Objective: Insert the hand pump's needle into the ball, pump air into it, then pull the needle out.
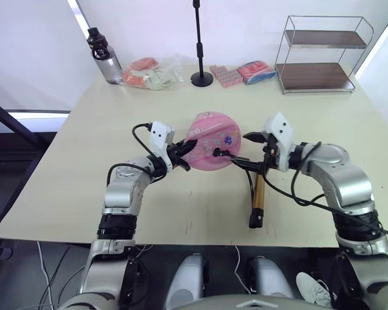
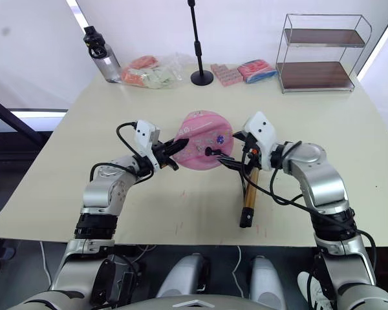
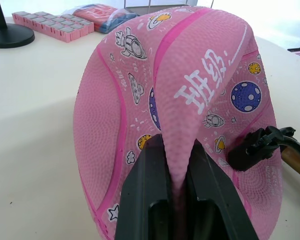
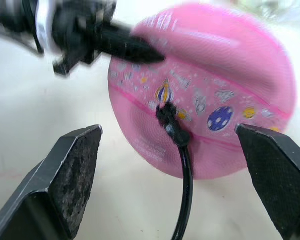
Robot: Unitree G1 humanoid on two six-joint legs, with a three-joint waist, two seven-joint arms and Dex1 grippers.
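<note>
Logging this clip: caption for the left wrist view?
Left claw pinches a fold of the flat pink ball; hose fitting sits against the ball.

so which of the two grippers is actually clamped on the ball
The left gripper: its fingers pinch a fold of the pink ball. The right gripper is open, its fingers spread apart from the ball, facing the black fitting on the hose.

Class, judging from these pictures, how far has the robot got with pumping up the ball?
Done: the hose fitting sits against the ball, so the needle looks inserted. In hand: the left gripper pinches a fold of the limp ball; the right gripper hangs open. Left: the pump lies untouched on the table; pumping and pulling out remain.
</note>
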